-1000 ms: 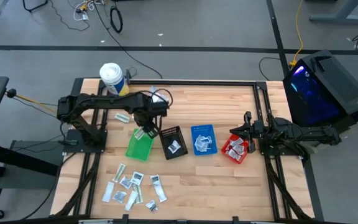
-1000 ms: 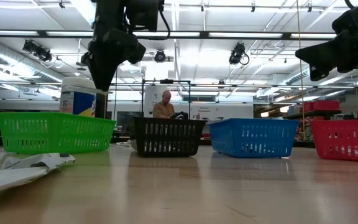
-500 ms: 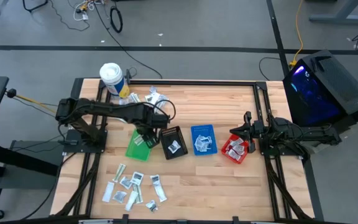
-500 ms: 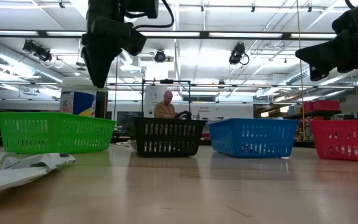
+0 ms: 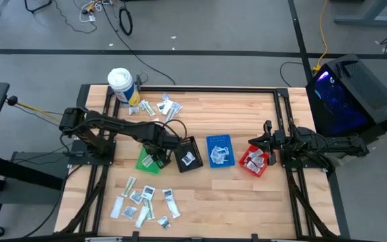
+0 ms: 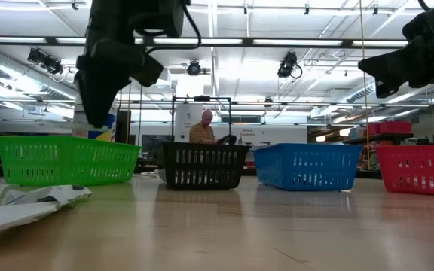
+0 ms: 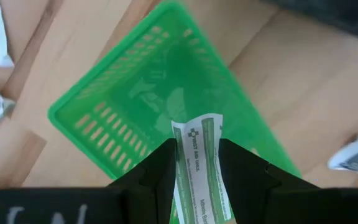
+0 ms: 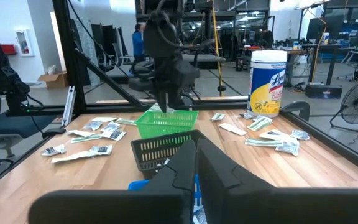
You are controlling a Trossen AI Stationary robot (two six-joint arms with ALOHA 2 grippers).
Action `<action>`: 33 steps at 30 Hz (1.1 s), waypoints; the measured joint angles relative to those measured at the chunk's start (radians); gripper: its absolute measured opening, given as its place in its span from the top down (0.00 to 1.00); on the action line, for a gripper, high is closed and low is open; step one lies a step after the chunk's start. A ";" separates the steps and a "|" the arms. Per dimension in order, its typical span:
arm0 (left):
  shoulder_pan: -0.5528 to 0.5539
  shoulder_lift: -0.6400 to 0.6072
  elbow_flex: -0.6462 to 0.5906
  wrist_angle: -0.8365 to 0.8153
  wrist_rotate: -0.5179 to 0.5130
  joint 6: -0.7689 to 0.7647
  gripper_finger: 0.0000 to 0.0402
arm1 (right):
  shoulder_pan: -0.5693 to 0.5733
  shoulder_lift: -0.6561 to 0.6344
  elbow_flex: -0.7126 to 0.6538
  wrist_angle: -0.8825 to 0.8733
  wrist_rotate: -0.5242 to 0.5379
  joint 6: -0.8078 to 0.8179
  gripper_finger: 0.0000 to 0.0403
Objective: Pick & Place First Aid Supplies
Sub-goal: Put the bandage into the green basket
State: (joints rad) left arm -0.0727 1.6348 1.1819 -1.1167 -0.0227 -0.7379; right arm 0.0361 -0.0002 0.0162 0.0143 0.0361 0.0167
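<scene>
My left gripper points down over the green bin, shut on a white strip packet with green print. From above, that gripper stands over the green bin; in the low view it hangs just above the bin's rim. More first aid supplies lie flat on the table at the near left and far left. My right gripper waits shut at the right edge, level, above the red bin. My left gripper pinches the strip packet between its two fingers, which press on its two long edges. The fingers come from above, pointing down. The packet's free end sticks out past the fingertips over the green bin, lifted clear.
A black bin, a blue bin and the red bin stand in a row to the right of the green one, each holding sachets. A white tub stands at the far left corner. A person sits far behind the table.
My left gripper has swung toward the table's near edge and sunk, carrying the strip packet. It has come from the green bin's far end to stand lower over the bin's inside. It has stayed shut on the packet.
</scene>
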 joint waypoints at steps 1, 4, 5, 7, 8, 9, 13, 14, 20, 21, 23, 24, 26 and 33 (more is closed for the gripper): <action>0.000 0.000 -0.011 0.006 0.000 -0.013 0.68 | 0.000 0.000 0.000 0.000 0.000 0.000 0.94; 0.000 0.000 -0.040 0.017 -0.002 -0.044 0.68 | 0.000 0.000 0.000 0.000 0.000 0.000 0.94; 0.000 0.000 -0.048 0.026 -0.002 -0.056 0.68 | 0.000 0.000 0.000 0.000 0.000 0.000 0.94; 0.000 0.000 -0.063 0.038 -0.002 -0.069 0.68 | 0.000 0.000 0.000 0.000 0.000 0.000 0.94; 0.000 0.000 -0.067 0.038 -0.001 -0.070 0.68 | 0.000 0.000 0.000 0.000 0.000 0.000 0.94; 0.000 0.000 -0.071 0.043 0.000 -0.071 0.68 | 0.000 0.000 0.000 0.000 0.000 0.000 0.94; 0.000 0.000 -0.086 0.066 0.000 -0.071 0.68 | 0.000 0.000 0.000 0.000 0.000 0.000 0.94; 0.000 0.000 -0.089 0.071 0.000 -0.071 0.68 | 0.000 0.000 0.000 0.000 0.000 0.000 0.94; 0.001 0.000 -0.093 0.075 -0.003 -0.090 0.68 | 0.000 0.000 0.000 0.000 0.000 0.000 0.94; 0.002 0.000 -0.093 0.076 -0.008 -0.091 0.68 | 0.000 0.000 0.000 0.000 0.000 0.000 0.94; 0.002 0.000 -0.093 0.077 -0.017 -0.090 0.68 | 0.000 0.000 0.000 0.000 0.000 0.000 0.94; 0.004 0.000 -0.093 0.077 -0.018 -0.089 0.67 | 0.000 0.000 0.000 0.000 0.000 0.000 0.94; 0.004 0.000 -0.093 0.078 -0.019 -0.089 0.64 | 0.000 0.000 0.000 0.000 0.000 0.000 0.94; 0.004 0.000 -0.093 0.078 -0.032 -0.046 0.44 | 0.000 0.000 0.000 0.000 0.000 0.000 0.94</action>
State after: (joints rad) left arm -0.0685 1.6348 1.0893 -1.0386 -0.0547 -0.7837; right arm 0.0362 -0.0002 0.0162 0.0143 0.0363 0.0166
